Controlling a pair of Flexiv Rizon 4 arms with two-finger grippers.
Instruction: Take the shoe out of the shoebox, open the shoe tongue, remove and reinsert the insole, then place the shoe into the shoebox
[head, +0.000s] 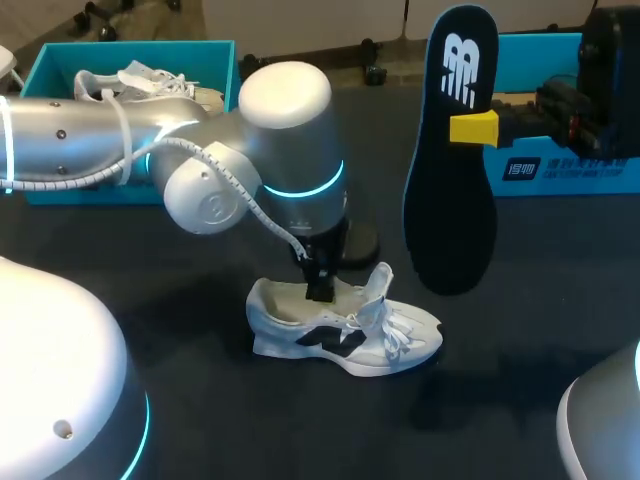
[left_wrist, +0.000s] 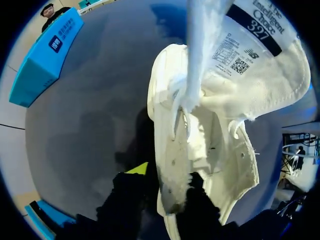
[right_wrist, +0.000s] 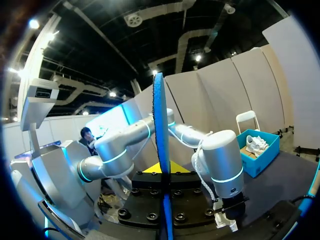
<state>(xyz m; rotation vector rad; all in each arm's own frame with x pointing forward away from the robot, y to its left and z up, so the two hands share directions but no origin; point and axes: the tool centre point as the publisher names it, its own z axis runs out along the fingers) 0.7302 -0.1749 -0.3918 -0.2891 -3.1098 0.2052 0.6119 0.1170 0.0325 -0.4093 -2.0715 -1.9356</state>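
Left gripper (head: 318, 288): closed on the side wall of the white lace-up fabric shoe (head: 350, 335), one finger inside the opening and one outside.
Shoe: under that gripper on the dark table (head: 520, 340) — tongue turned up ahead of the fingers.
Right gripper (head: 475, 128): clamped on the flat black foam insole (head: 450, 200) — upright, off the table.

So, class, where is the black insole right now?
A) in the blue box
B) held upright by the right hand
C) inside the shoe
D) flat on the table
B: the right hand grips the insole, which stands upright in the air, apart from the shoe.
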